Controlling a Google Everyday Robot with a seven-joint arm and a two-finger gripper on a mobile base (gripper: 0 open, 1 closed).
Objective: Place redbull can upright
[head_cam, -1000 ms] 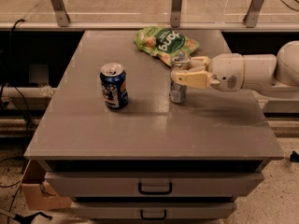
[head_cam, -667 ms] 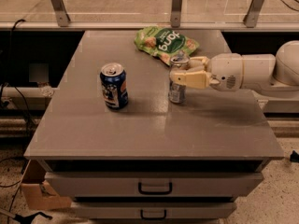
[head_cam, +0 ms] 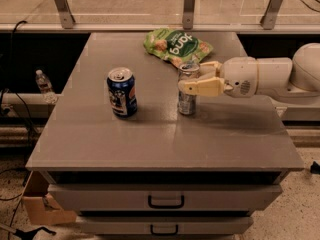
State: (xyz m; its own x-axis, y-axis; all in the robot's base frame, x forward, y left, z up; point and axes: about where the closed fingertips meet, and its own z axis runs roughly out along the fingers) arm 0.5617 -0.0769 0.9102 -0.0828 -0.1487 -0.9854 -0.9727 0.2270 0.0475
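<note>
The redbull can (head_cam: 186, 100), slim and silver, stands upright on the grey table (head_cam: 150, 139), right of its middle. My gripper (head_cam: 194, 79) reaches in from the right at the can's upper half. One finger (head_cam: 202, 88) lies across the front of the can and the other is behind it, and the gripper is opening around the can. The can's base rests on the table top.
A wider dark-blue can (head_cam: 121, 91) stands upright to the left of the redbull can. A green snack bag (head_cam: 176, 46) lies just behind it near the table's back edge. A water bottle (head_cam: 44, 85) stands beyond the left edge. Drawers (head_cam: 165, 201) sit below the front edge.
</note>
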